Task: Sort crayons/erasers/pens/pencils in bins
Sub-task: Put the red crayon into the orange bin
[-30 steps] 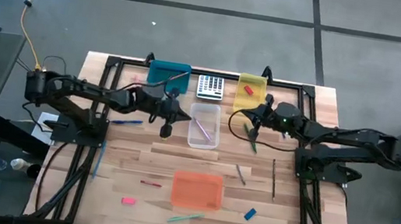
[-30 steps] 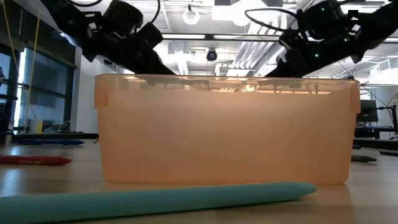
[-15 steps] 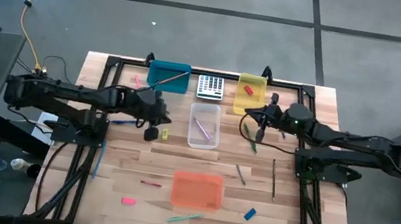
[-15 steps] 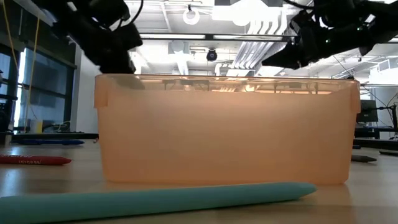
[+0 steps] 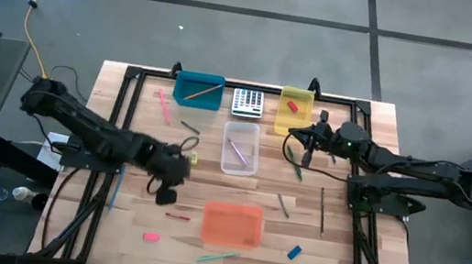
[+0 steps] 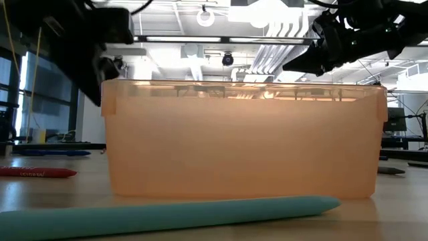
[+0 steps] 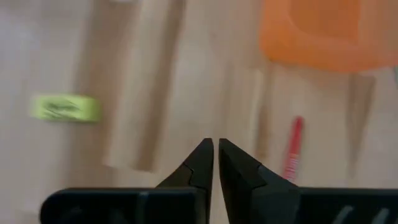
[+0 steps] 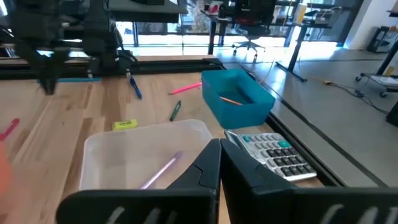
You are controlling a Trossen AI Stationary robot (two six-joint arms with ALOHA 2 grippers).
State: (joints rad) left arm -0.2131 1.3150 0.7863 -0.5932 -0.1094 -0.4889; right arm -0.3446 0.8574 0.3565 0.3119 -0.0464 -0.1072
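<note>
My left gripper (image 5: pixel 162 196) (image 7: pixel 215 152) hangs shut and holds nothing, left of the orange bin (image 5: pixel 232 224), pointing steeply down. Just beyond its tips a red crayon (image 7: pixel 292 149) lies flat on the table. A yellow-green eraser (image 5: pixel 193 156) (image 7: pixel 65 107) lies off to the gripper's far side. My right gripper (image 5: pixel 297 146) (image 8: pixel 220 158) is shut and holds nothing, right of the clear bin (image 5: pixel 239 147), which holds a purple pen (image 8: pixel 160 169). The teal bin (image 5: pixel 197 90) holds a tan pencil. The yellow bin (image 5: pixel 294 111) holds a red eraser.
A calculator (image 5: pixel 247 102) stands between the teal and yellow bins. Loose on the table lie a pink pencil (image 5: pixel 164 105), green crayon (image 5: pixel 189 126), pink eraser (image 5: pixel 150 237), blue eraser (image 5: pixel 294 251), and a green pen (image 5: pixel 217 256) before the orange bin.
My left gripper has swung from beside the clear bin toward the table's near edge, to a spot left of the orange bin, and has tipped to point steeply down. The yellow-green eraser now shows where it stood. My right gripper has risen slightly.
</note>
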